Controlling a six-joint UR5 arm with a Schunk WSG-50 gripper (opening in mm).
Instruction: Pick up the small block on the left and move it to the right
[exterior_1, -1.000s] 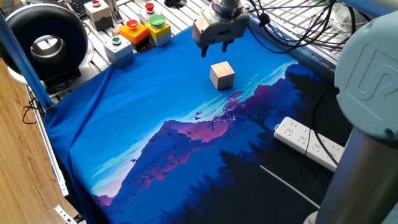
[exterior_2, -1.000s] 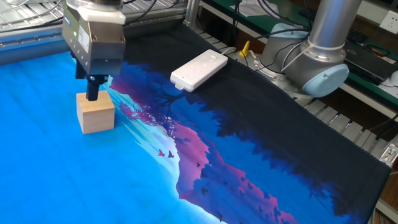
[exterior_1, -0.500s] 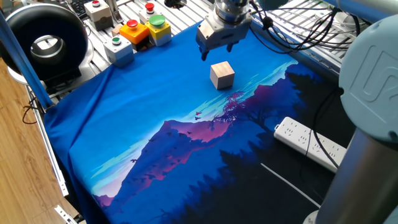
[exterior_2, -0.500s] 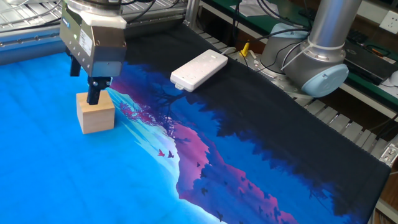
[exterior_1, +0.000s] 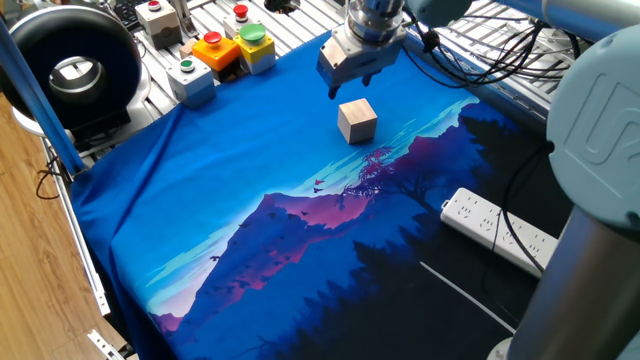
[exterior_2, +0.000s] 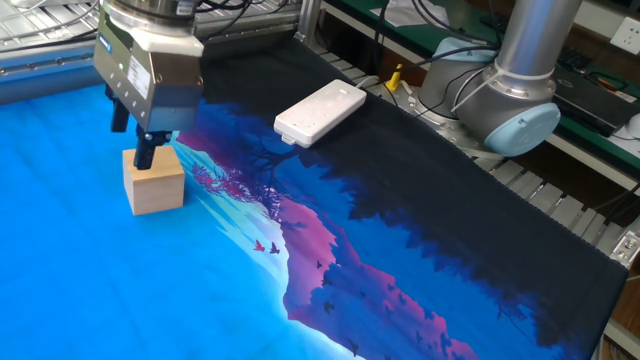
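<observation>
The small block is a light-tan wooden cube standing on the blue part of the printed cloth. It also shows in the other fixed view. My gripper hangs just above and slightly behind the block, open and empty, fingers pointing down. In the other fixed view the gripper has one dark fingertip close over the block's top back edge. I cannot tell whether it touches the block.
Grey boxes with coloured buttons stand at the back left beyond the cloth. A black round device sits at the far left. A white power strip lies on the dark right side, also seen in the other fixed view.
The gripper has turned a little about its vertical axis and shifted slightly over the block. The block has not moved.
</observation>
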